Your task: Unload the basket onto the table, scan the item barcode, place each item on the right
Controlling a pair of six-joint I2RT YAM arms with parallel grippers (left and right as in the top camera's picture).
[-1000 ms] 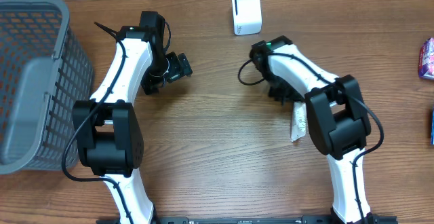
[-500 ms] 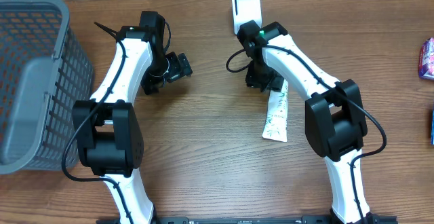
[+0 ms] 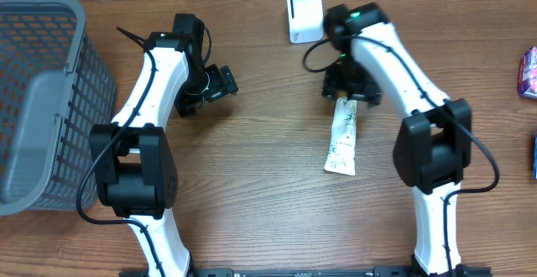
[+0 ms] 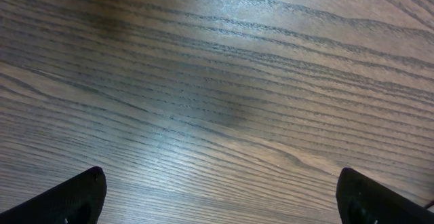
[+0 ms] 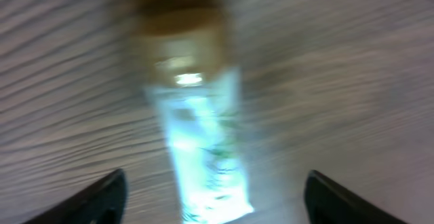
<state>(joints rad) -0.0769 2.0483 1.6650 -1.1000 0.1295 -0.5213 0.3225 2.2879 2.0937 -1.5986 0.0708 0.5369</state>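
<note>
Idling right of the grey basket point(image 3: 42, 101), my left gripper point(image 3: 220, 81) hasn't budged, fingers spread wide and empty. Past the white scanner point(image 3: 304, 14), my right gripper point(image 3: 348, 91) has spread and released the squeeze tube point(image 3: 342, 138), which lies flat on the table beneath it. A purple packet point(image 3: 528, 71) sits far right.

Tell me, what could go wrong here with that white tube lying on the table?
The tube lies flat, apart from the white box that is probably the scanner; no barcode shows, so it may face down and fail to scan. The right gripper hangs open over the cap end; a grab there could slip or roll the tube.
</note>
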